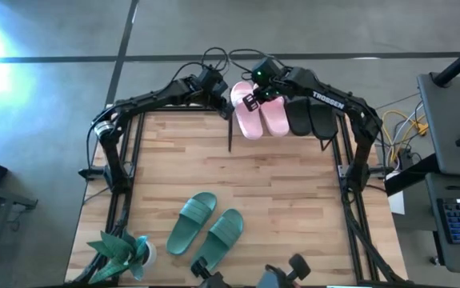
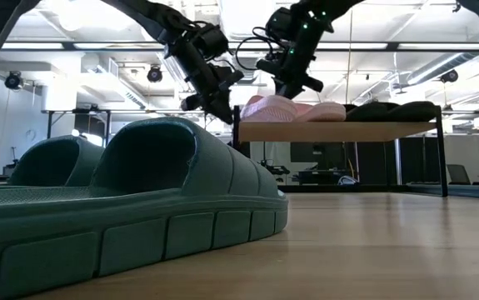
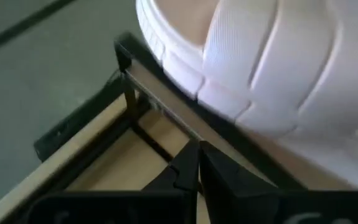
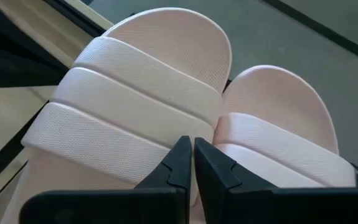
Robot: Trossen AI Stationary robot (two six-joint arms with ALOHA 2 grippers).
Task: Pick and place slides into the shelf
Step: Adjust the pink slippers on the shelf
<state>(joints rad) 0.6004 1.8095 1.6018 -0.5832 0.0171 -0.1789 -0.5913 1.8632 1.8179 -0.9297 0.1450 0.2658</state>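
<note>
The light pink rubber slides [image 1: 260,114] lie beside the black pair [image 1: 310,117] on the wooden-topped shelf [image 2: 339,131], leaving it full. We see both the right end effector [image 1: 255,98] and left end effector [image 1: 223,102] pinched narrow and empty above it, while the dark green slides [image 1: 207,223] wait on the near desk [image 1: 294,192].

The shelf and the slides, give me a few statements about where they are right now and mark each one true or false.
1. Both light pink rubber slides lie on the small wooden-topped shelf. True.
2. The two black rubber slides lie on the big wooden table. False: they sit on the shelf, beside the pink pair.
3. The two dark green rubber slides lie on the table near its front edge. True.
4. The right claw grips a green slide. False: its fingers are shut on nothing, just above the pink pair.
5. The left claw is shut, at the shelf's left end. True.
</note>
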